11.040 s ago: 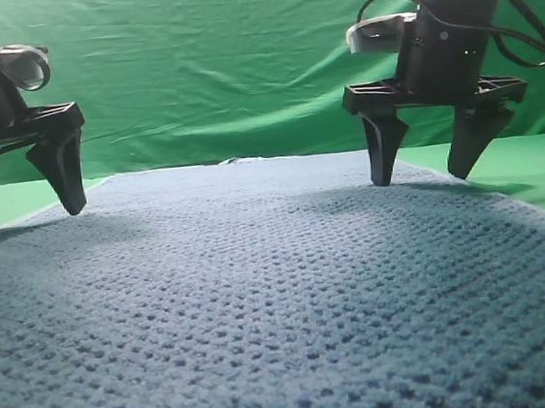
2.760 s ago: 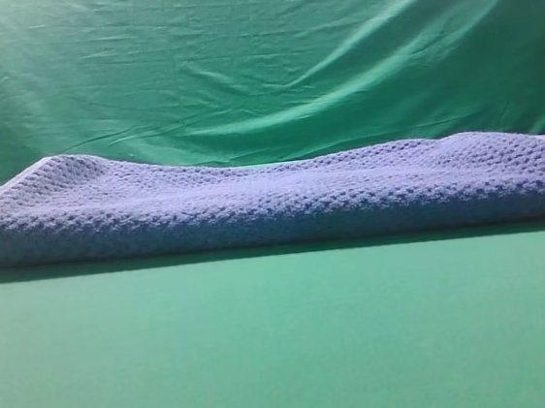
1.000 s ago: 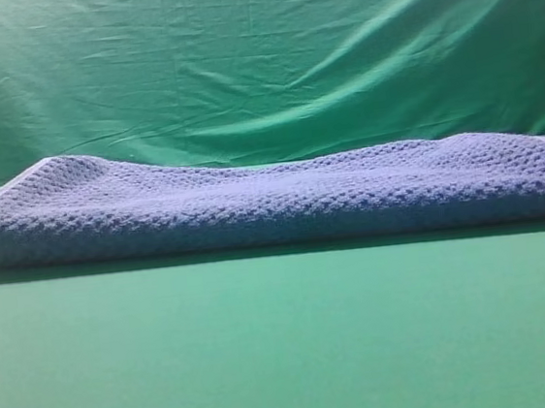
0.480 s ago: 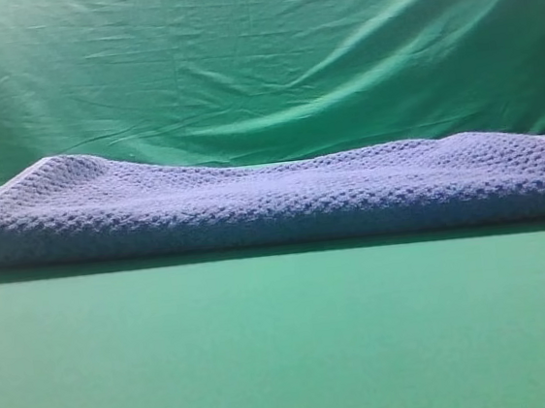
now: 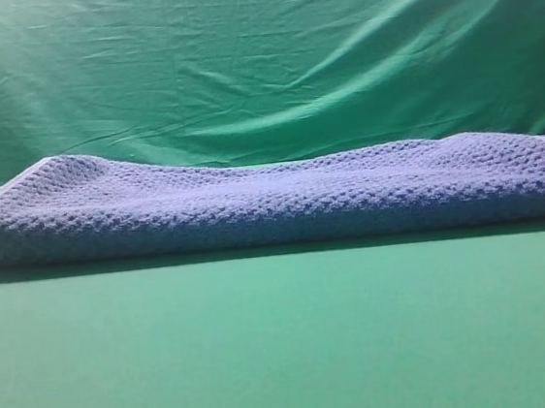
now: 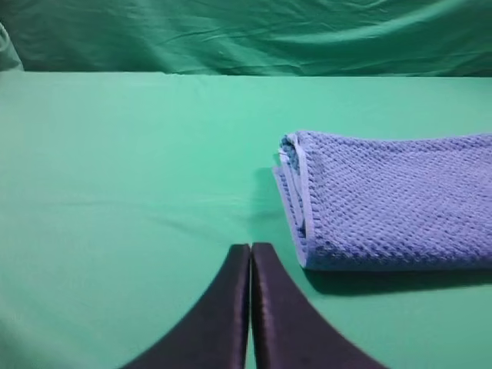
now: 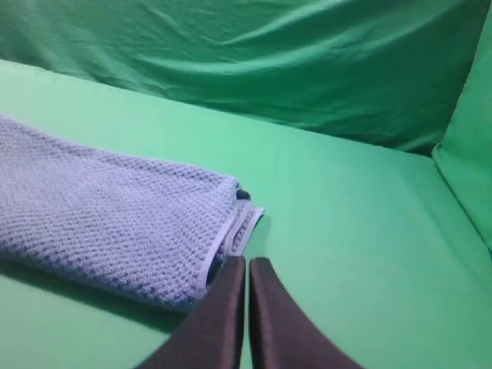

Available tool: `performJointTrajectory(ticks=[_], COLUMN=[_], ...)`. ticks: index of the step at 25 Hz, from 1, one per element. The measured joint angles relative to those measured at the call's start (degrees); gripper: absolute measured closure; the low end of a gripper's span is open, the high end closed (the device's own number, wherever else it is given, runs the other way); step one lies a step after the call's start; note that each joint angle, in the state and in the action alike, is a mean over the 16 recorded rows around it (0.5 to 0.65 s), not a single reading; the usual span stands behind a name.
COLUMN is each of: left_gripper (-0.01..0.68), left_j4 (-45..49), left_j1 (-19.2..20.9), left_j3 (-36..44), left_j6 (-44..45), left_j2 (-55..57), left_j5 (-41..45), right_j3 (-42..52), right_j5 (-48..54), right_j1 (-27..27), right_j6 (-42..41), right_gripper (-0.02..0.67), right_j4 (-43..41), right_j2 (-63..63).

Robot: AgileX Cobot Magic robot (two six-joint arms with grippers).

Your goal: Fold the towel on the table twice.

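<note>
The blue-grey waffle-weave towel (image 5: 272, 199) lies folded into a long thick strip across the green table (image 5: 288, 349). In the left wrist view the towel's (image 6: 392, 196) layered left end with pale edging shows. My left gripper (image 6: 250, 254) is shut and empty, hovering off that end toward the near side, apart from the cloth. The right wrist view shows the towel's (image 7: 108, 219) stacked right end. Just off its near corner my right gripper (image 7: 247, 265) is shut with nothing in it. Neither gripper appears in the exterior high view.
A wrinkled green backdrop cloth (image 5: 257, 59) hangs behind the table. Another green drape (image 7: 469, 146) stands at the far right. Bare green table (image 6: 115, 154) lies to the left of the towel and in front of it.
Long ago the towel lay spread flat with both grippers open above its far edge. Over the last second nothing has visibly moved.
</note>
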Motion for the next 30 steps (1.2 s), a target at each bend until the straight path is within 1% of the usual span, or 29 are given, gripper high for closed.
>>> performJointTrajectory(ticks=[7,14,24,30], left_gripper=[0.673,0.673,0.673,0.673], left_j4=[-2.34,-2.62,-1.81,-1.39], left_j1=[0.00,0.00,0.00,0.00], left_j3=[0.51,2.45,7.37,8.73], left_j6=[0.00,0.00,0.00,0.02], left_j2=[0.00,0.00,0.00,0.00], left_j5=[1.11,1.19,-1.47,-3.62], right_j3=[0.92,1.49,6.71,9.78], right_j5=[2.39,3.41,0.70,-1.33], right_j1=[0.00,0.00,0.00,0.00], right_j6=[0.00,0.00,0.09,0.18], right_gripper=[0.649,0.649,0.649,0.649], right_j4=[-0.09,-0.13,-0.21,-0.13], right_j2=[0.00,0.00,0.00,0.00])
